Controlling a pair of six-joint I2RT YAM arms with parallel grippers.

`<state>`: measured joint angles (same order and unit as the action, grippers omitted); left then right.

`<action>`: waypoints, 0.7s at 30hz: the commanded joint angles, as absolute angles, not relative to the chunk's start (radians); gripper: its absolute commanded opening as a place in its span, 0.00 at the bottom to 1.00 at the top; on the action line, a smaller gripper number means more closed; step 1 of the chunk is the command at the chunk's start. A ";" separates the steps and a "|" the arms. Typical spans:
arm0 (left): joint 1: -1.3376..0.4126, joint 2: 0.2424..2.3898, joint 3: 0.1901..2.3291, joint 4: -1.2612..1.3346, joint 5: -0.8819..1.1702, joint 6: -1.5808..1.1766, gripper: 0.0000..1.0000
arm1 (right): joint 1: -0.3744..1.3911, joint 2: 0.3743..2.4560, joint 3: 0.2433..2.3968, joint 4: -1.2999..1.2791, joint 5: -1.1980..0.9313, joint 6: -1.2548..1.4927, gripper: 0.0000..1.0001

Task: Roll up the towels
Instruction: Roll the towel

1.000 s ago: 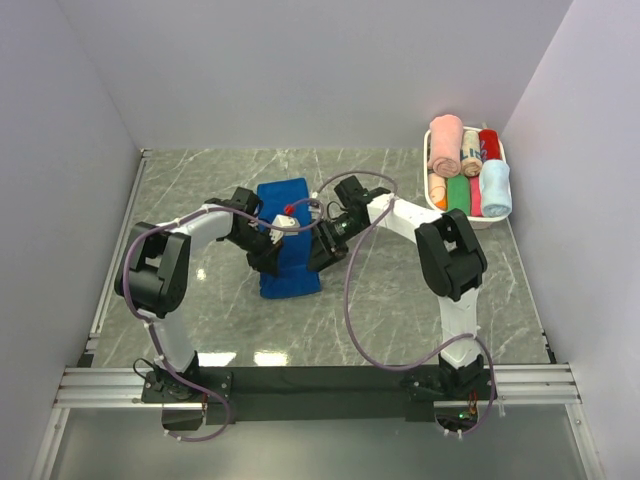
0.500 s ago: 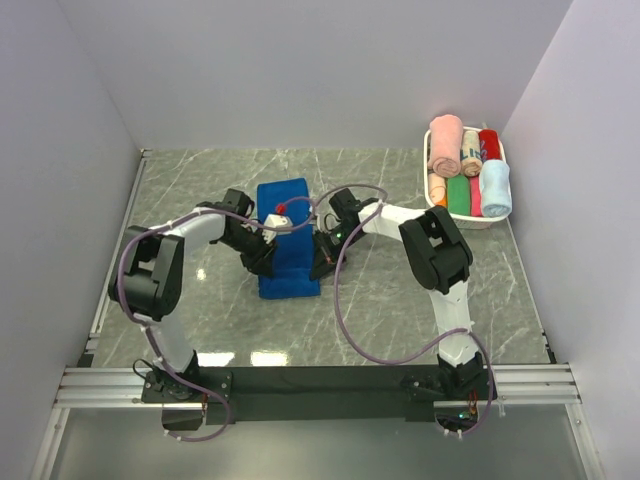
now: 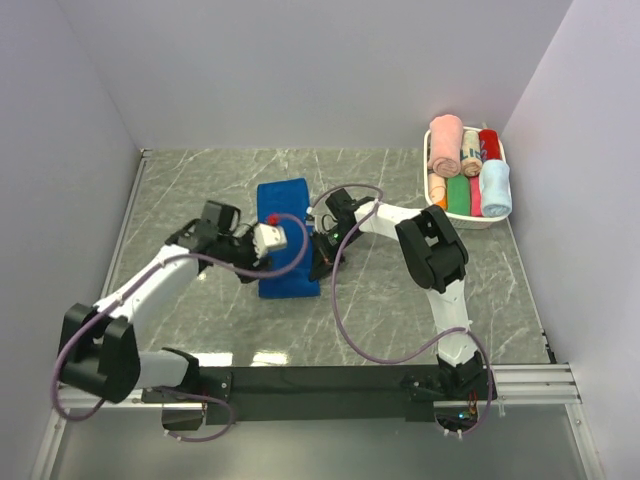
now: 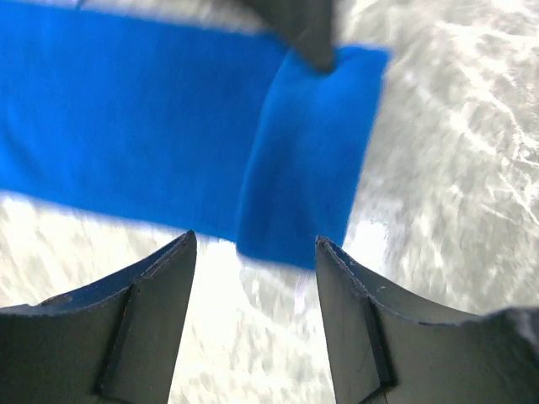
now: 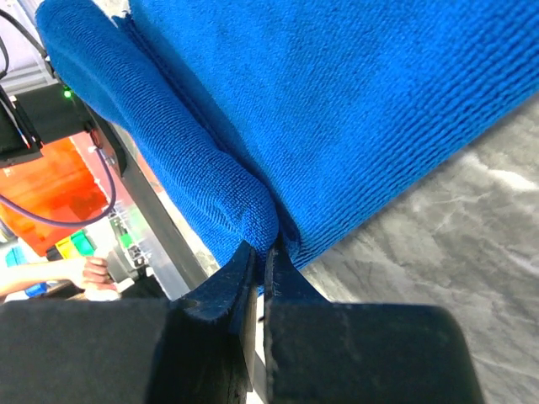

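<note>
The deep royal blue towel [image 3: 285,215] lies lengthwise mid-table, its near end folded over into a thick roll [image 5: 168,126]. My right gripper [image 3: 321,266] is shut on the right edge of that fold, jaws pinched together on the cloth [image 5: 264,251]. My left gripper [image 3: 251,268] stands open above the towel's left edge and holds nothing [image 4: 254,242]. In the left wrist view the towel [image 4: 126,109] stretches across, with its folded part [image 4: 307,168] straight ahead. The pale sky blue towel [image 3: 495,188] lies rolled in the basket.
A white basket [image 3: 468,221] at the far right holds rolled pink, green and red towels. Grey walls close in the table on three sides. A metal rail runs along the left edge, and the arm bases sit at the near edge.
My left gripper opened and rose above the towel as its arm swung down and left. My right gripper closed on the folded edge and stayed there.
</note>
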<state>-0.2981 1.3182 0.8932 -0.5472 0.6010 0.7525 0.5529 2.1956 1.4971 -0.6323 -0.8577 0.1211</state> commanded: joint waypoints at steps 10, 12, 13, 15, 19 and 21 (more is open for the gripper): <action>-0.603 1.351 0.664 -0.221 0.301 0.764 0.64 | 0.565 2.258 1.536 -0.663 -0.788 0.095 0.00; -0.615 1.379 0.650 -0.183 0.288 0.759 0.64 | 0.566 2.264 1.542 -0.664 -0.795 0.100 0.00; -0.615 1.390 0.649 -0.178 0.288 0.765 0.64 | 0.566 2.270 1.543 -0.666 -0.798 0.097 0.00; -0.617 1.422 0.646 -0.186 0.299 0.778 0.61 | 0.566 2.275 1.549 -0.670 -0.799 0.097 0.01; -0.617 1.473 0.666 -0.291 0.336 0.833 0.40 | 0.565 2.264 1.555 -0.680 -0.799 0.086 0.06; -0.617 1.509 0.702 -0.389 0.368 0.838 0.20 | 0.558 2.247 1.545 -0.669 -0.799 0.081 0.14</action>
